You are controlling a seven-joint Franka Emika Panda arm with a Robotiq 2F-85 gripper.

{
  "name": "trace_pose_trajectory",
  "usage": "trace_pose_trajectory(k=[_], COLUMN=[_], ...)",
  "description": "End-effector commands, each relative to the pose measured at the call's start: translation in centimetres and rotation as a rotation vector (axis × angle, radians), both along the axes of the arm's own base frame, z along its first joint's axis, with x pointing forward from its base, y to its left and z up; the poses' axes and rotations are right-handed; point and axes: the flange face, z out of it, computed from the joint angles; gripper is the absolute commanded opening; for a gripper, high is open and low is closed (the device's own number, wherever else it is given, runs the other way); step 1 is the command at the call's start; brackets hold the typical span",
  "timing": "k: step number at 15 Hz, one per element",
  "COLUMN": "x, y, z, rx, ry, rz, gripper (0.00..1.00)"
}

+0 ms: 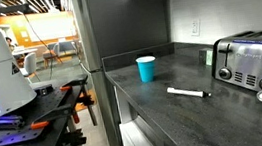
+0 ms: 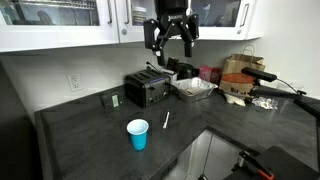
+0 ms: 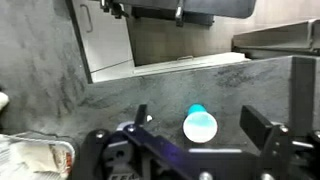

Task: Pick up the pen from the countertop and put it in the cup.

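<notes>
The turquoise cup point(image 1: 147, 69) stands upright on the dark grey countertop point(image 1: 217, 118); it also shows in an exterior view point(image 2: 138, 133). The white pen with a black cap point(image 1: 187, 92) lies flat on the countertop a short way from the cup, and shows beside it in an exterior view point(image 2: 166, 120). My gripper point(image 2: 171, 45) hangs high above the countertop, open and empty. In the wrist view the cup point(image 3: 199, 125) shows far below between my open fingers point(image 3: 182, 138). Only a small white tip point(image 3: 148, 118), perhaps the pen, shows there.
A silver toaster point(image 1: 250, 60) stands by the wall, also in an exterior view point(image 2: 147, 90). A foil tray point(image 2: 193, 90) and brown bags point(image 2: 240, 75) sit further along. White cabinets point(image 2: 60, 20) hang above. The countertop edge drops to drawers point(image 3: 110, 45).
</notes>
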Motion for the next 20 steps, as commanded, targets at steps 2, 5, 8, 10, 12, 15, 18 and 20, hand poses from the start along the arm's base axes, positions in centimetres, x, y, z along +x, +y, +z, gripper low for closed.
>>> trace_pose_trajectory(k=[2,5,8,10,12,15,18,20], x=[0.0,0.0,0.0,0.0,0.0,1.8,5.1,7.5], y=[0.0,0.0,0.0,0.0,0.0,-0.9,-3.3,-4.9], z=[0.1,0.1,0.1,0.1,0.1,-1.1,-3.9,-6.5], rx=[0.0,0.0,0.0,0.0,0.0,0.014,0.047,0.047], ry=[0.0,0.0,0.0,0.0,0.0,-0.046,-0.123,-0.129], rz=[0.0,0.0,0.0,0.0,0.0,-0.075,-0.192,-0.229], gripper=[1.0,1.0,1.0,1.0,1.0,1.0,1.0,1.0])
